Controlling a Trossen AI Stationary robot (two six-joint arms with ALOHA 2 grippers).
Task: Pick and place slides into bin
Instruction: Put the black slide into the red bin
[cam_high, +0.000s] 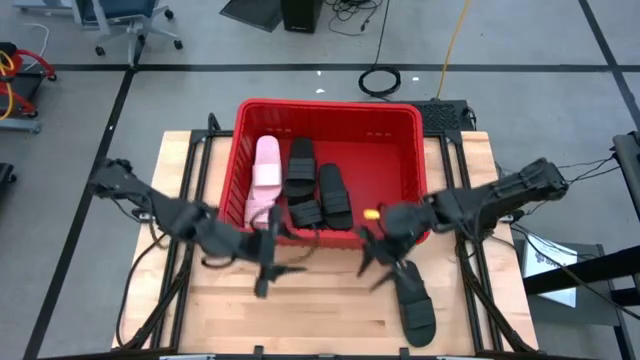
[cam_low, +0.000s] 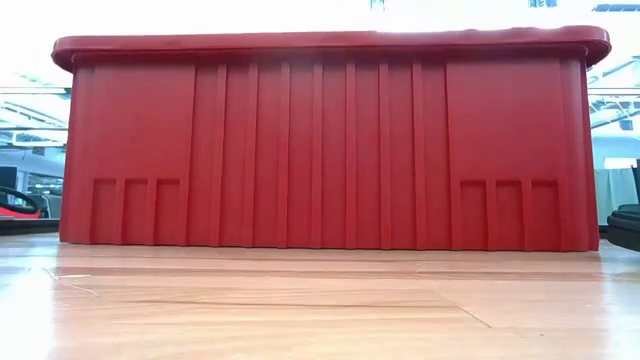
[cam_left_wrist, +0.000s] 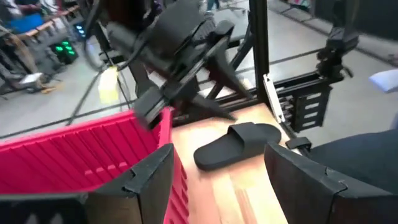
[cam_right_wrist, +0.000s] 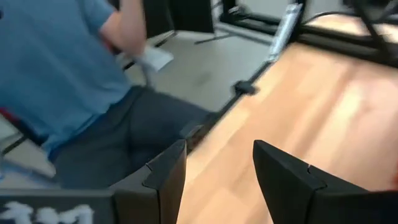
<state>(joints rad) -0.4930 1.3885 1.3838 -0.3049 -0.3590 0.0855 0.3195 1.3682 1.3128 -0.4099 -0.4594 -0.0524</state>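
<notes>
The red bin stands at the table's far middle. In it lie two pink slides at the left and three black slides beside them. One more black slide lies flat on the table in front of the bin's right corner; it also shows in the left wrist view and at the low view's right edge. My left gripper is open and empty, just in front of the bin's near wall. My right gripper is open and empty, just left of the slide on the table.
The bin's near wall fills the low view. A person in a blue shirt shows beyond the table in the right wrist view. Bare wood lies along the table's near edge. A black frame borders the table.
</notes>
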